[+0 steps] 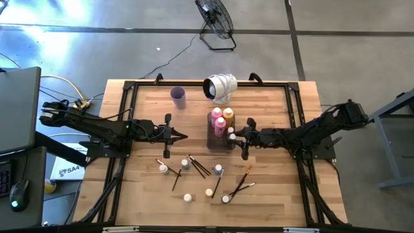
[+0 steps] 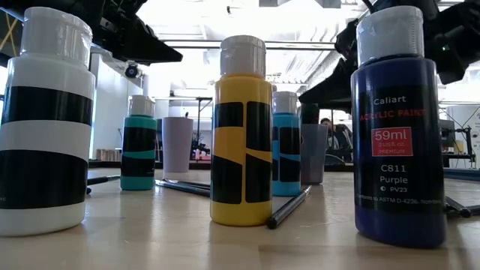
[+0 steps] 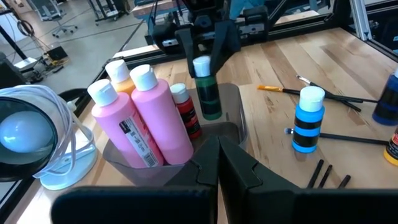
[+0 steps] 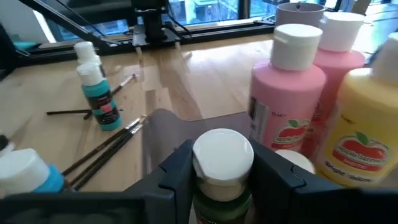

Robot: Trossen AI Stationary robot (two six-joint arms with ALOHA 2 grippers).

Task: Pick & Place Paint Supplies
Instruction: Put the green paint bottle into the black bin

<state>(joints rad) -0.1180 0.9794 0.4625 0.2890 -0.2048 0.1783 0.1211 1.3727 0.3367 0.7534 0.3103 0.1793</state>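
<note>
A clear grey tray point(image 1: 220, 141) stands mid-table with two pink bottles point(image 3: 149, 118), an orange one point(image 3: 119, 73) and a small red one point(image 3: 185, 109) upright in it. My right gripper point(image 1: 235, 135) reaches in from the table's right, shut on a small green, white-capped bottle point(image 3: 209, 96) over the tray's right part. My left gripper point(image 1: 184, 136) hovers shut just left of the tray, holding nothing. Other small bottles point(image 1: 218, 169) and thin paintbrushes point(image 1: 198, 166) lie on the wood nearer the front edge. My right gripper pinches the green bottle's white cap point(image 4: 222, 155) between its two fingers point(image 3: 186, 46), one on each side. The fingers come nearly level from the table's right, slanting slightly down. The bottle hangs upright below them inside the tray walls; whether its base touches the floor I cannot tell.
A lilac cup point(image 1: 178, 97) and a white lamp head point(image 1: 220, 87) sit at the far side. Black frame rails point(image 1: 129, 116) border the table. In the low view, black-and-white point(image 2: 45, 120), yellow point(image 2: 241, 135) and purple point(image 2: 397, 135) bottles stand close to the front edge.
</note>
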